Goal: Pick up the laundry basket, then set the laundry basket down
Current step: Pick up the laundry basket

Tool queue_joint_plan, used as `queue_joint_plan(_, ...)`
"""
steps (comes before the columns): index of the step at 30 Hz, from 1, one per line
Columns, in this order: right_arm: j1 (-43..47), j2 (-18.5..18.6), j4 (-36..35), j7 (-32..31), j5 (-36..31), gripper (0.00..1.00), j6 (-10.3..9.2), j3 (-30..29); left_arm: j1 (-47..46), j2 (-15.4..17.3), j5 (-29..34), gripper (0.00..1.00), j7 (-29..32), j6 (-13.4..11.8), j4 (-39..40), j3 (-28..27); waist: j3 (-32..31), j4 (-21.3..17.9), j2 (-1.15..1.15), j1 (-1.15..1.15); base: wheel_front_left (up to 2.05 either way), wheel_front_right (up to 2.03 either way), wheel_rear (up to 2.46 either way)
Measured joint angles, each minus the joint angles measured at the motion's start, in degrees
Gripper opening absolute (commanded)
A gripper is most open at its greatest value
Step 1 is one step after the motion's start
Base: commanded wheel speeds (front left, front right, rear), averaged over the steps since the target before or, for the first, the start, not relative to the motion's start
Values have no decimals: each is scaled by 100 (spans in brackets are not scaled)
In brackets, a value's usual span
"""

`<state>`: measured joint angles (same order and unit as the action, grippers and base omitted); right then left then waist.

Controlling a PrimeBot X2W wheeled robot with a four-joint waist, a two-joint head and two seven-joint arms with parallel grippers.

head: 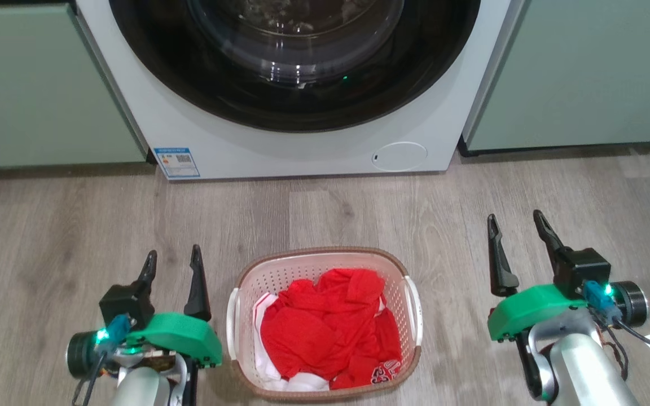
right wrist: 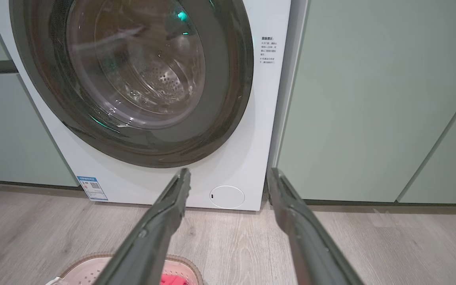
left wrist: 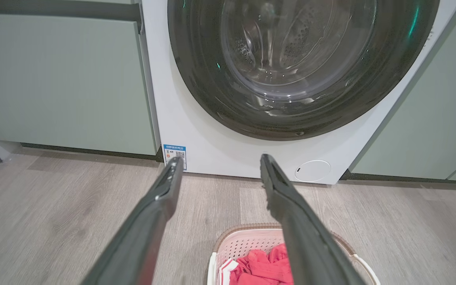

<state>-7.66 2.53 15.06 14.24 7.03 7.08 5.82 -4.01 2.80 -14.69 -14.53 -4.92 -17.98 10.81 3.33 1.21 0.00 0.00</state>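
1. While the basket sits on the wood floor in front of the washing machine, it lies between the two grippers and neither one touches it. The lift looks not yet begun.
2. Inside it lies a loose heap of red clothes with some white cloth under them, bunched toward the near end.
3. A white handle runs along each short side: the left handle and the right handle.
4. The left gripper hangs just beside the left handle, its jaws parted with nothing between them. The right gripper stands well apart from the right handle, its jaws also spread and holding nothing.
5. Likely trouble from here:
   - The two arms are unevenly placed, so if one side closes and lifts first the basket may tilt and spill the clothes.
   - The handles look thin and lie close to the wall, so a finger may slide off, or catch the holes in the wall instead.
   - A sideways nudge during the approach may push the light basket across the smooth floor, out of line with the other gripper.
   - The washing machine stands near, so a forward swing could knock its front.
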Motion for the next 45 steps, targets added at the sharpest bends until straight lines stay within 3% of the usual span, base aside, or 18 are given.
queue_joint_plan(10, -427, 0, 592, -5, 2, 100, 0, -120, -436, -4, -51, 100, 0, 45, -600, 87, 555, 8, 0, 0, 0, 0, 0)
queue_joint_plan(23, -2052, 41, 1996, -360, 180, 100, 0, 270, -2359, -58, 158, 100, 0, 668, -3023, 231, 2213, 20, 0, 3, 0, 0, 0)
queue_joint_plan(35, -3002, 88, 3044, -862, 978, 100, 0, 1009, -3759, -103, 225, 100, 67, 1078, -4959, 557, 3431, 43, 0, 1, 0, 0, 0)
queue_joint_plan(45, -3384, 96, 3598, -1433, 1873, 100, 0, 1630, -4259, -125, 198, 100, 335, 1202, -5424, 940, 3873, 113, 0, 0, 0, 0, 0)
